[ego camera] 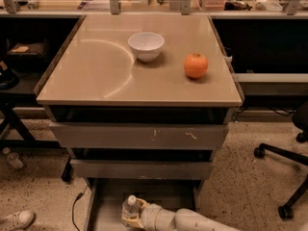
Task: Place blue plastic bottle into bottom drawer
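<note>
The bottom drawer (110, 196) is pulled out at the foot of the grey cabinet, showing a flat grey floor. The blue plastic bottle (129, 207), clear with a white cap, stands upright inside it near the middle. My gripper (132, 214) reaches in from the lower right on a white arm (192, 221) and is closed around the bottle's lower body. The bottle's base is hidden by the gripper.
A white bowl (146, 45) and an orange (196, 65) sit on the cabinet's tan top (96, 76). A scratched drawer front (139, 136) and a plain drawer front (142, 170) are above. An office chair base (284, 177) stands at right. A shoe (17, 219) and a small bottle (12, 159) lie on the floor at left.
</note>
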